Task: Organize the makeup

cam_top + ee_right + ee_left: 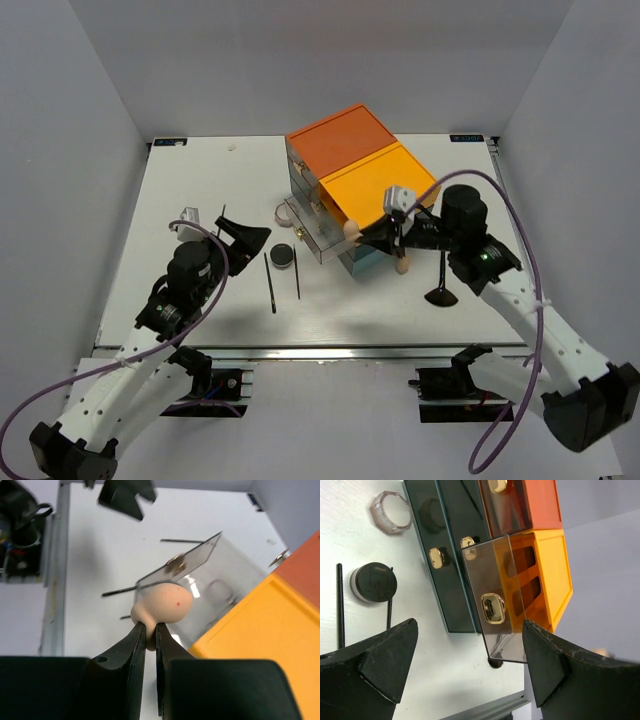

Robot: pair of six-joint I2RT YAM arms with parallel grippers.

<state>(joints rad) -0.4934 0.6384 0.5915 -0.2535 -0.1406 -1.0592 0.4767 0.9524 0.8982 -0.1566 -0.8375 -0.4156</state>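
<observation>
My right gripper (368, 236) (150, 632) is shut on a beige egg-shaped sponge (351, 229) (162, 605), pinching its narrow end above the pulled-out clear drawer (315, 238) (200, 572) of the drawer box. A second sponge (401, 265) lies by the box's front. The black flared brush (441, 291) stands right of it. The round black compact (283, 256) (373, 582), two thin black sticks (271, 283) (340, 605) and the pinkish jar (283, 211) (391, 512) lie left of the box. My left gripper (245, 236) (470, 665) is open and empty, near the compact. The beige tube is out of view.
The orange, yellow and teal drawer box (352, 172) (545, 575) (250, 625) stands at mid-table, with one clear drawer front and its gold handle (492, 608) sticking out towards the left arm. White walls close in the table on three sides.
</observation>
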